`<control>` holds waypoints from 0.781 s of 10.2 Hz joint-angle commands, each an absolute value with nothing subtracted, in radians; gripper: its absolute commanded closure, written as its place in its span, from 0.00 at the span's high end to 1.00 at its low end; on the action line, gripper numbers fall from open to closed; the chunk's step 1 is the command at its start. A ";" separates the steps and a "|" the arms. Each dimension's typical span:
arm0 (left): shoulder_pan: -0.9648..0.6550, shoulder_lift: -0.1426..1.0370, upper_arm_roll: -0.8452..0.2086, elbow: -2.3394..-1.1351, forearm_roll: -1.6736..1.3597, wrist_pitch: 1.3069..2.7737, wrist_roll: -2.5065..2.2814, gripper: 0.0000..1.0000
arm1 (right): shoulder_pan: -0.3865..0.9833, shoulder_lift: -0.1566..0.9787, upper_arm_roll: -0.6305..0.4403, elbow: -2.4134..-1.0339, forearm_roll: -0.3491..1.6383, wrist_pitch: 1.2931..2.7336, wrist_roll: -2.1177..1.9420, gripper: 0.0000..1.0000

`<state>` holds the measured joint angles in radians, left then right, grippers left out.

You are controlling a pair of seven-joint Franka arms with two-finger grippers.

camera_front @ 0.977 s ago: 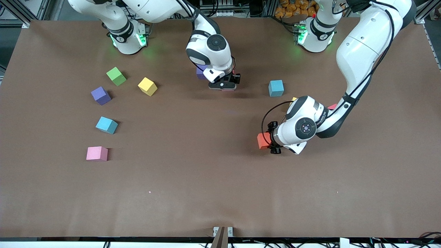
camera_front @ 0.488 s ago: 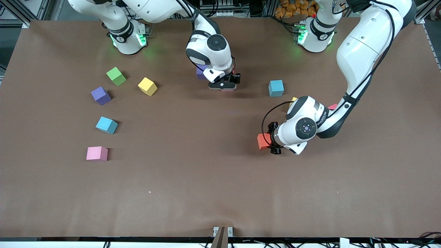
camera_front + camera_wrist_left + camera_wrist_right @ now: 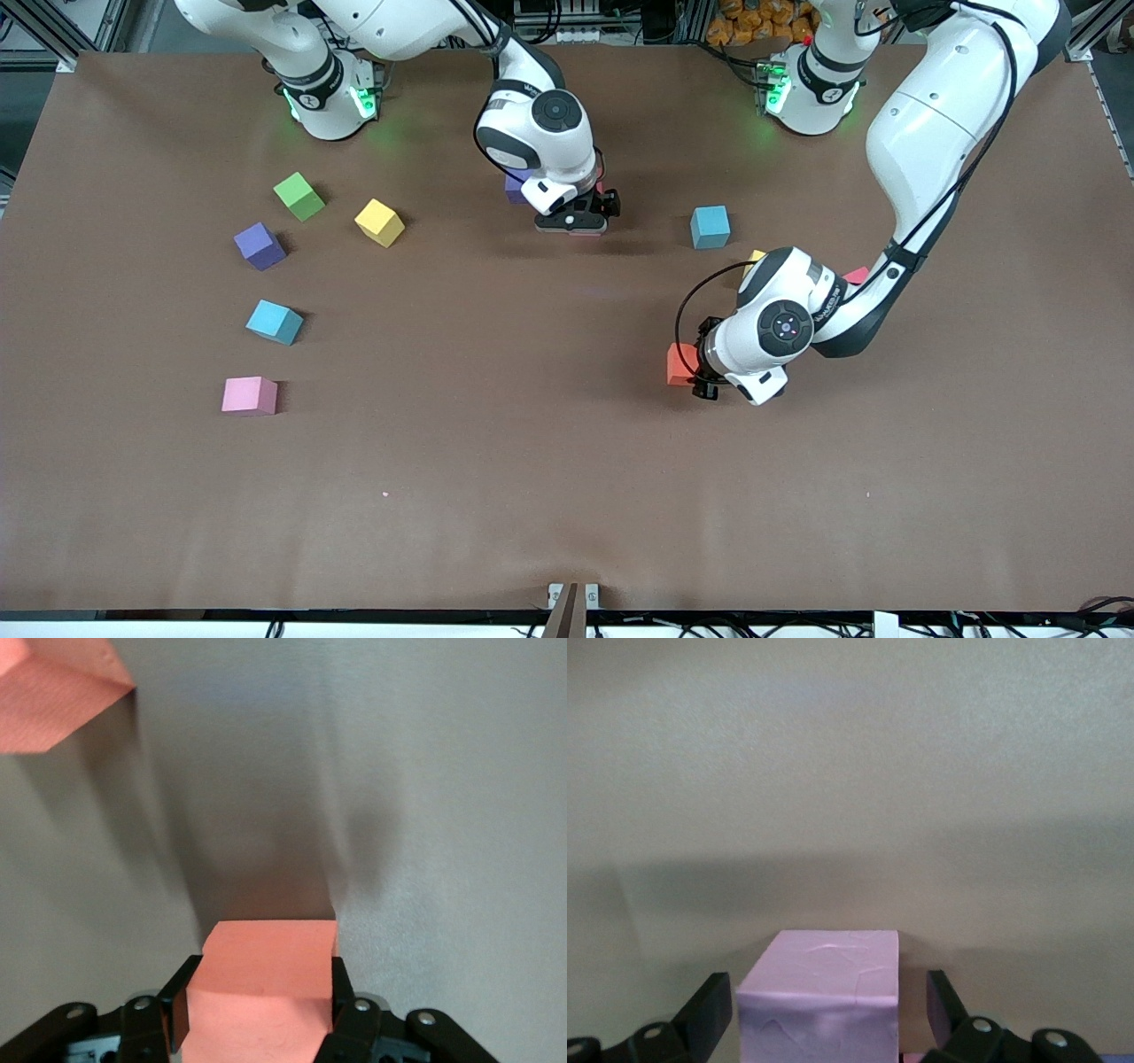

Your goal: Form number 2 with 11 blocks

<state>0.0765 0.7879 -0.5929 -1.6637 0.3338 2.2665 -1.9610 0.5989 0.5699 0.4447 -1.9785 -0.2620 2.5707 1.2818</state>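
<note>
My left gripper is shut on an orange block low over the table; in the left wrist view the fingers press both sides of this orange block. A second orange block lies a little way off. My right gripper stands open around a pink block on the table, with a gap on each side. A red block sits right beside it. More blocks lie apart: purple, blue, pink, blue, and a red one half hidden by the left arm.
A green cube and a yellow cube lie toward the right arm's end of the table. Another yellow cube peeks out from under the left wrist. The brown table has bare surface nearer the front camera.
The right gripper's fingers have opened away from the pink block. The left gripper has tightened on the orange block and shifted slightly with it.
</note>
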 commanded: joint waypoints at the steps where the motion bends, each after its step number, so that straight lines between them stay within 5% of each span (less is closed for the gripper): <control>1: 0.060 0.762 -0.601 -1.667 0.389 2.246 -1.838 0.00 | 0.522 0.487 0.475 -1.970 -0.287 2.438 1.289 1.00; 8: 0.028 0.719 -0.728 -1.666 0.391 2.114 -1.368 0.00 | 0.172 0.281 0.515 -2.000 -0.249 2.097 0.736 1.00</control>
